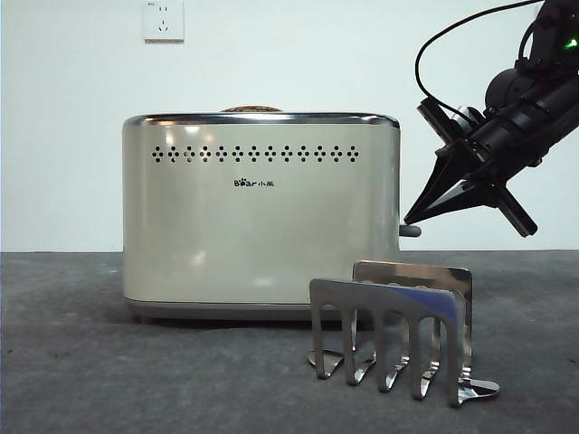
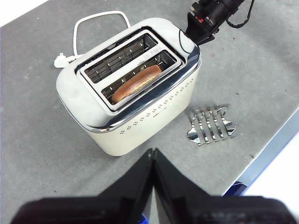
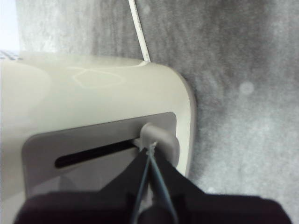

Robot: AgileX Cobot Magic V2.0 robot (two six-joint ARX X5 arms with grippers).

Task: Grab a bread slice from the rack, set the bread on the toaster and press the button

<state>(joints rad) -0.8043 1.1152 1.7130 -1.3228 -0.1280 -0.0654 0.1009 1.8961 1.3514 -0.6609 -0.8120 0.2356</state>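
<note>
right claw — closed, tip on button | bread — in toaster

Cream-beige toaster with chrome rim, dotted dark vents – grey button. Slice of bread: brown crust. Shiny steel rack. Mottled dark grey desk – white cord.

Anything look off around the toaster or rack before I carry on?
Nothing stands out. The slice of bread sits in one toaster slot, the rack stands upright, and the right gripper, jaws shut, touches the button.
</note>
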